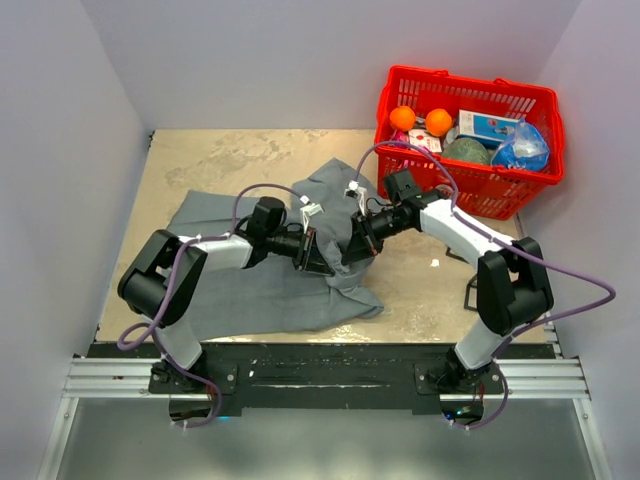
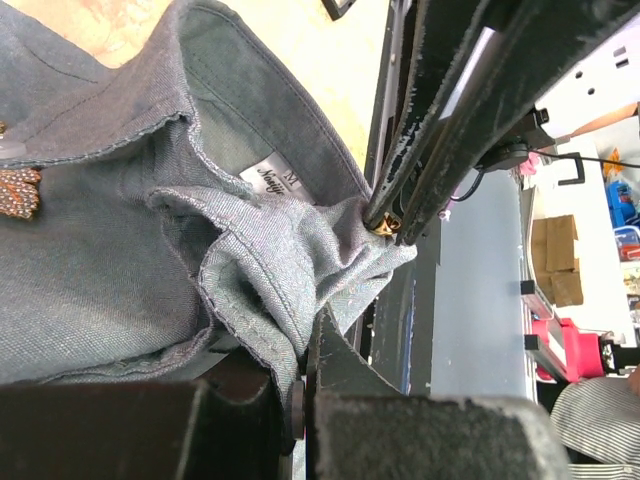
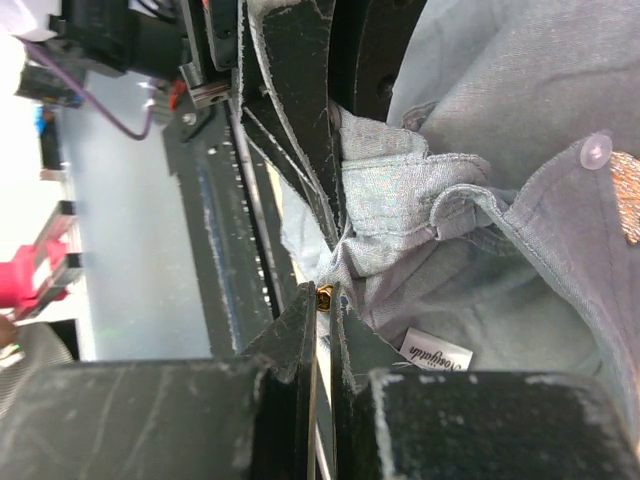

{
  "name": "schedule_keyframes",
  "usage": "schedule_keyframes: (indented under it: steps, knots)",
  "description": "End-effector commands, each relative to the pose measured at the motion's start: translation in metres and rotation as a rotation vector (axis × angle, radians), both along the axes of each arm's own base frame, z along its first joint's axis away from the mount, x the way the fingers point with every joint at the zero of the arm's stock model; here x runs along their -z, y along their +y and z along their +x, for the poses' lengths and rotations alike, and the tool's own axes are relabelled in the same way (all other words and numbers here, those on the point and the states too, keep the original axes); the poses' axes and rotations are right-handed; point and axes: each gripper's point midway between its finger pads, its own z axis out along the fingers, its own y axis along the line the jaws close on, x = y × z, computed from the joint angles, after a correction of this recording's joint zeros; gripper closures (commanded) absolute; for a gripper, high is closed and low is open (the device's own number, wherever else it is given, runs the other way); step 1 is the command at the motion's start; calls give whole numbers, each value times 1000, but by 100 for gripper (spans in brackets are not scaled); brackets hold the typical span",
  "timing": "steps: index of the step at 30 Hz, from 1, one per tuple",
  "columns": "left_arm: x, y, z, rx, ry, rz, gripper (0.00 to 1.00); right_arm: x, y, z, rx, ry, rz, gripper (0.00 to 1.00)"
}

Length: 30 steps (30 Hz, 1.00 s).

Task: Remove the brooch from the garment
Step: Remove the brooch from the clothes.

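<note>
Arm bases at near tabletop edge, grey shirt spread mid-tabletop, left jaws clamped on a shirt fold, right jaws pinched on small gold piece at that fold, brooch on shirt just beside a button, red basket far right.

red basket, two oranges, beige table

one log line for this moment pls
left pincer: shut on grey woven collared shirt fold | right pincer: shut on small gold metal piece at fold | coppery beaded brooch: on shirt
</note>
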Motion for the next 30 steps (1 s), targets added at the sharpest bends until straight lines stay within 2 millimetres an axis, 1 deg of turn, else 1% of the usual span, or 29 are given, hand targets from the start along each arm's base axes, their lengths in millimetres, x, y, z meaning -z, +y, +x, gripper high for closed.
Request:
schedule_keyframes:
  steps: [1,5,9,10,13,17,25,30]
  knots:
    - [43,25,-1,-90,43,142,100,-42,1,-23,-62,143,197,100]
    - [42,26,-1,-99,31,146,100,-41,1,-25,-52,185,218,100]
    - [40,27,0,-101,13,147,100,-46,1,-26,-55,219,261,100]
    - [40,27,-1,-101,12,147,100,-51,1,-29,-62,245,288,100]
    - [39,27,-1,-98,11,144,100,-56,1,-33,-77,268,329,100]
    - [39,27,-1,-97,9,143,100,-59,0,-35,-88,291,364,100]
    - [39,28,-2,-99,2,145,100,-65,-3,-41,-94,389,406,100]
    - [40,29,-2,-100,0,147,100,-64,-5,-44,-96,421,416,100]
